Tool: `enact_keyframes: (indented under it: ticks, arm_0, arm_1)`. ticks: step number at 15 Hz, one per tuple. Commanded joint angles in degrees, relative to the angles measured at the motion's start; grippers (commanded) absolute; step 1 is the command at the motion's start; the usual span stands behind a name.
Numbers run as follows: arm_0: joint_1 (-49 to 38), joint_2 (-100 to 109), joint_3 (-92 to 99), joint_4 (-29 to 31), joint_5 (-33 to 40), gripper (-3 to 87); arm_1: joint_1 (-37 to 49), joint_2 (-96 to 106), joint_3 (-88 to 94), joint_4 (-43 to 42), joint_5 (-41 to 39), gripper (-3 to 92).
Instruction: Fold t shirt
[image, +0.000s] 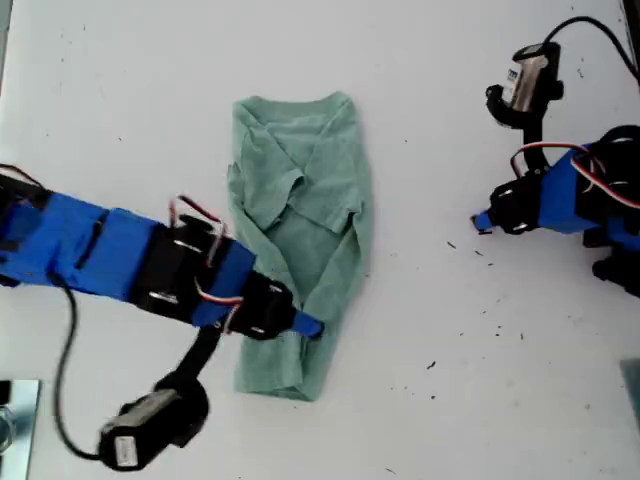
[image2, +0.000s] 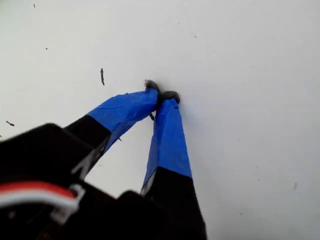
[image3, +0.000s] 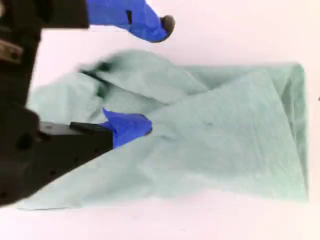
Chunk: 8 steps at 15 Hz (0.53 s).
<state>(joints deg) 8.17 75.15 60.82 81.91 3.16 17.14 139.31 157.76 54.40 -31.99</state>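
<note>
On the white table (image: 120, 90), the t shirt (image: 300, 230) lies mid-view in the exterior view, both sides folded in to a long narrow strip; crosswise folding looks left to do. My second gripper (image3: 150, 75) is partly open over its lower part. My first gripper (image2: 161, 96) rests closed, empty, well apart.

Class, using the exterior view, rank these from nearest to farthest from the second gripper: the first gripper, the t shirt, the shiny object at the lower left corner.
1. T shirt: middle of the exterior view, directly under my second gripper.
2. First gripper: to the exterior view's right, over bare table.
3. Shiny object: at the exterior view's lower left corner.
</note>
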Motion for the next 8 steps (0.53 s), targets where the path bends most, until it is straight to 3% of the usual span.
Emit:
enact_keyframes:
  ticks: [1,4,5,7,8]
  arm_0:
    - [-3.4,30.6,22.2,-0.9,-2.5,22.2]
    - [-6.7,72.8,79.8,-19.1,-9.0,3.8]
    - [-6.4,86.4,93.7,-22.3,-11.2,1.0]
    - [-1.7,106.2,108.6,-22.9,-17.9,-0.2]
    - [0.2,106.5,108.6,-22.9,-20.2,-0.2]
  arm_1:
    - [0.4,-0.5,0.7,-1.1,0.3,2.3]
    - [-2.3,0.2,0.4,0.3,3.3,2.3]
    - [-3.4,1.1,0.3,1.1,4.7,2.3]
    - [-4.8,6.0,0.4,3.3,6.2,2.3]
    - [-6.1,8.6,-1.1,5.9,6.1,2.2]
